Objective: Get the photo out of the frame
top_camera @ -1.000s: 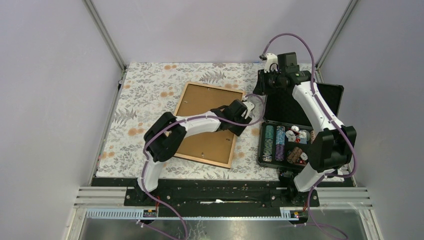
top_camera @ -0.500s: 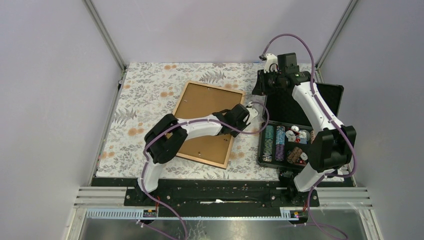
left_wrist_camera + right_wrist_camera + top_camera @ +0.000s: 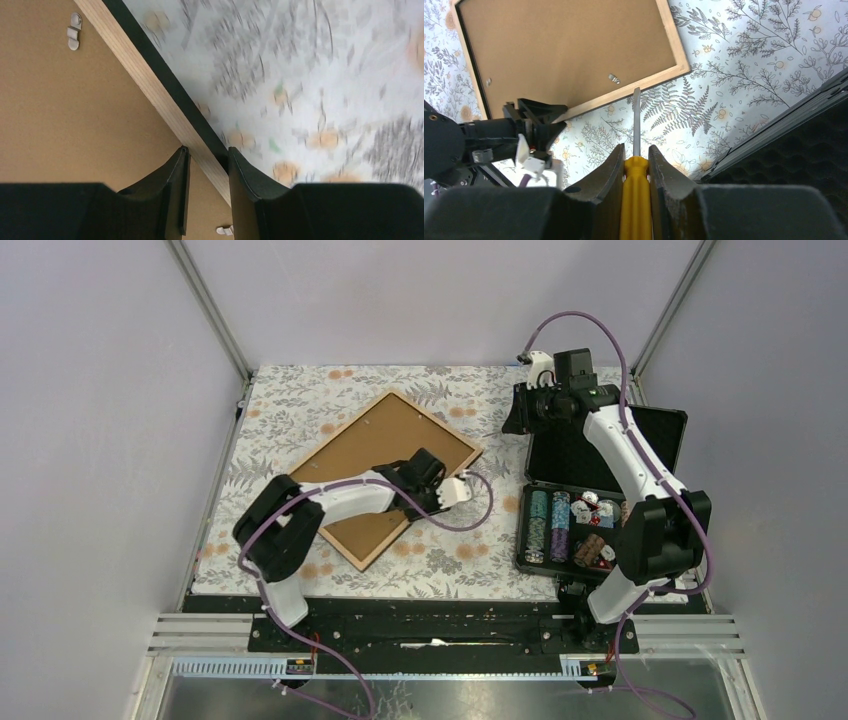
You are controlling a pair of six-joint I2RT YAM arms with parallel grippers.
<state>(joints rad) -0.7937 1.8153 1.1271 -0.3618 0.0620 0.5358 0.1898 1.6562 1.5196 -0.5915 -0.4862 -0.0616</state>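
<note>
The thin light wooden rectangular frame [image 3: 375,445] lies back-up on the floral surface [image 3: 300,400], photo hidden; left jaws pinch its edge, right jaws clamp a yellow-handled screwdriver [image 3: 636,175]; best to hold it steady and turn the metal clips [image 3: 613,78] gently.

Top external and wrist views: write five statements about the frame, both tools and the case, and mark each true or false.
1. The frame lies with its brown back up. True.
2. The right tool is empty. False: it is shut on a yellow-handled screwdriver.
3. The left tool has one finger on each side of the frame's edge. True.
4. The case is closed. False: its lid stands open, and the chips show.
5. The frame rests inside the case. False: it lies on the floral cloth, to the left of the case.
</note>
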